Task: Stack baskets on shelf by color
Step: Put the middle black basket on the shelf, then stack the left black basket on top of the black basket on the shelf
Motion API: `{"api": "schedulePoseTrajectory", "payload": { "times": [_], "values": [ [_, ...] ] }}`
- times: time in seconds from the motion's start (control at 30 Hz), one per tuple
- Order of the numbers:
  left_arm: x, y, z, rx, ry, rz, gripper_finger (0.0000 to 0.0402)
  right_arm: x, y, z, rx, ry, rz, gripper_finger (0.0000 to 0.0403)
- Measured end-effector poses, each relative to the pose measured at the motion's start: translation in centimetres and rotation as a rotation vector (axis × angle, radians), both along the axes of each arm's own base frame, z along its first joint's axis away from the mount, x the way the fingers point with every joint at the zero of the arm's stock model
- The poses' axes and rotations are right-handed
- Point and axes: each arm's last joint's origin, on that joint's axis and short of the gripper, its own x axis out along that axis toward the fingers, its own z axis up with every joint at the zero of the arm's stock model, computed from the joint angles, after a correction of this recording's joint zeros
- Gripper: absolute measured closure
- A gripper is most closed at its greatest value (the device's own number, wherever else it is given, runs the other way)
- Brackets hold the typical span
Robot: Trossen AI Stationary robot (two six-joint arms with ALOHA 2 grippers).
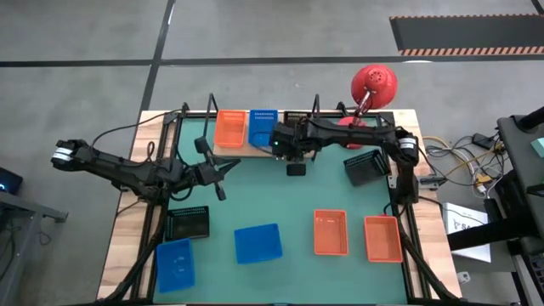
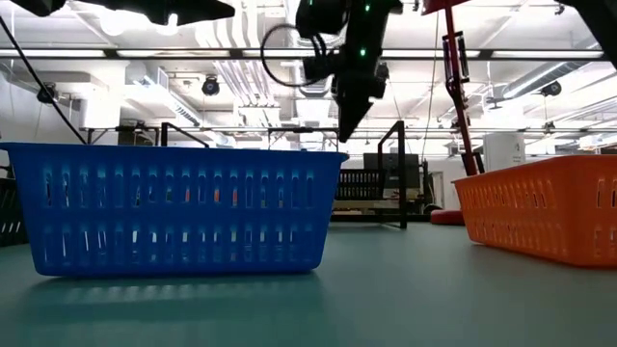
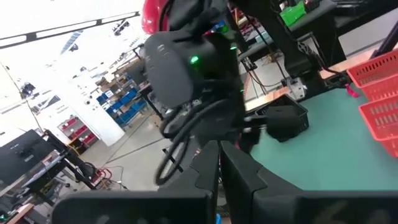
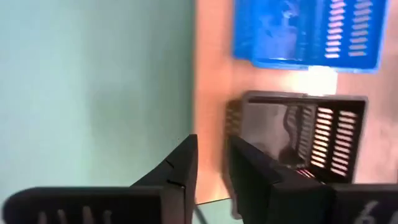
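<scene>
Black rectangular plastic mesh basket [image 4: 298,134] resting on the light wooden shelf board [image 4: 214,81], mouth upward, long axis across the board, beside a blue mesh basket [image 4: 305,31]. Right gripper [image 4: 211,165] hovers just above the black basket's near rim, fingers slightly parted, gripping nothing. Left gripper [image 3: 219,165] closed, empty, over the green mat [image 1: 255,200]

Robotics lab or workshop, large open hall. Grey concrete floor [image 1: 76,34] with a hazard-striped mat [image 1: 466,34]. Exposed ceiling ducts and strip lights [image 2: 241,72]. Shelving stacked with blue storage bins [image 3: 121,102]. Loose cables [image 1: 463,161] beside the wooden workbench [image 1: 127,246].
</scene>
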Motion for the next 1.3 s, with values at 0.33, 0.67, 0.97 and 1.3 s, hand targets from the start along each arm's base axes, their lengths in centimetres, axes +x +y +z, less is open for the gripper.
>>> {"api": "schedulePoseTrajectory", "payload": {
  "times": [0.33, 0.67, 0.97, 1.3],
  "values": [
    [0.3, -0.1, -0.2, 0.002, 0.011, 0.0, 0.0402, -0.2, 0.4, -3.8, 0.049, 0.101, 0.053, 0.0393],
    [0.5, -0.1, -0.4, 0.013, 0.025, 0.001, 0.0402, -1.1, -2.0, -5.5, -0.075, 0.153, -0.014, 0.0394],
    [0.5, -0.1, -0.3, 0.011, 0.019, 0.001, 0.0402, -1.2, -3.7, -5.4, -0.113, 0.128, -0.031, 0.0394],
    [0.5, -0.1, -0.3, 0.011, 0.02, 0.001, 0.0402, -1.5, -1.5, -4.1, -0.074, 0.118, -0.001, 0.0394]
  ]
}}
